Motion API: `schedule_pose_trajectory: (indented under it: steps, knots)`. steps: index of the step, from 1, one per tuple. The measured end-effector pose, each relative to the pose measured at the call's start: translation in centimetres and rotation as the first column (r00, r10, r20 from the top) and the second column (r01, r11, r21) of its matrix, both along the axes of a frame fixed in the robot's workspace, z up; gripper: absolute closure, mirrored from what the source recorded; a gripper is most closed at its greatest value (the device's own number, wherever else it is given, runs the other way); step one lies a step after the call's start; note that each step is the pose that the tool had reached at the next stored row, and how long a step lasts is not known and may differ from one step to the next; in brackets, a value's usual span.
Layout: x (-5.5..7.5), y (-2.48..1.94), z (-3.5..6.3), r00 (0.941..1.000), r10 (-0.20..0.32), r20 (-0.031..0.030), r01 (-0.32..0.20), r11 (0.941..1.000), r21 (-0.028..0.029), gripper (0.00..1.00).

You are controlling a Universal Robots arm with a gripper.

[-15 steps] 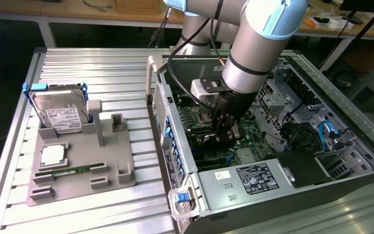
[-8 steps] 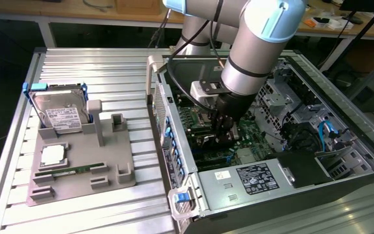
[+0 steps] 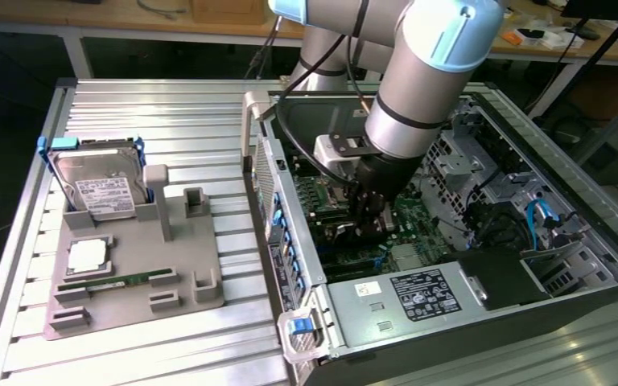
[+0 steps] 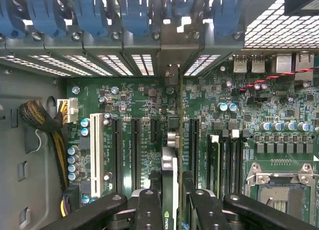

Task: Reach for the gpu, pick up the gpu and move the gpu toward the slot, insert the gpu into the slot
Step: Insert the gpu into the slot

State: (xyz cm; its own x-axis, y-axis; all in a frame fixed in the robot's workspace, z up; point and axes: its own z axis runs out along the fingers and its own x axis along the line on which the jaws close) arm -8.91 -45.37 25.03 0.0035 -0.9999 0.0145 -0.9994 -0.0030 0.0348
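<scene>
The arm has its gripper [image 3: 372, 211] deep inside the open computer case [image 3: 566, 173], low over the green motherboard [image 4: 279, 98]. From the wrist view, the black fingers [image 4: 149, 210] sit close on either side of a thin card held edge-on between them: this is the gpu [image 4: 169, 190], its top edge running straight away from the camera toward the back wall of the case, where its silver bracket [image 4: 172, 73] stands against the row of vents. So the gripper is closed on the card, not spread. What matters is that the card's long axis runs parallel to the connector strips on the board. It lies in the gap between the dark strips on one side [image 4: 135, 150] and another [image 4: 193, 145] on the other, which I judge to be the line of the slot. The slot itself is hidden beneath the card, so I cannot tell whether the edge has seated or merely hovers above. Well apart, on the exterior view's left, a hard drive [image 3: 100, 189] stands in a grey holder [image 3: 180, 281] on the table.
</scene>
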Motion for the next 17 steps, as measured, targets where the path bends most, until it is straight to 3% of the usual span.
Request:
schedule_pose_trajectory:
  steps: [6, 9, 11, 17]
  knots:
    - [0.0, 0.02, -0.07, 1.0000, 0.000, 0.0007, 0.000, 1.0000, 0.0014, 0.72]
    - [0.0, 0.00, 0.01, 1.0000, 0.000, 0.0003, 0.000, 1.0000, 0.0003, 0.60]
    - [0.0, 0.00, 0.51, 1.0000, 0.000, 0.0006, 0.000, 1.0000, -0.0004, 0.60]
    - [0.0, 0.01, 3.18, 1.0000, 0.000, 0.0031, 0.000, 1.0000, -0.0023, 0.60]
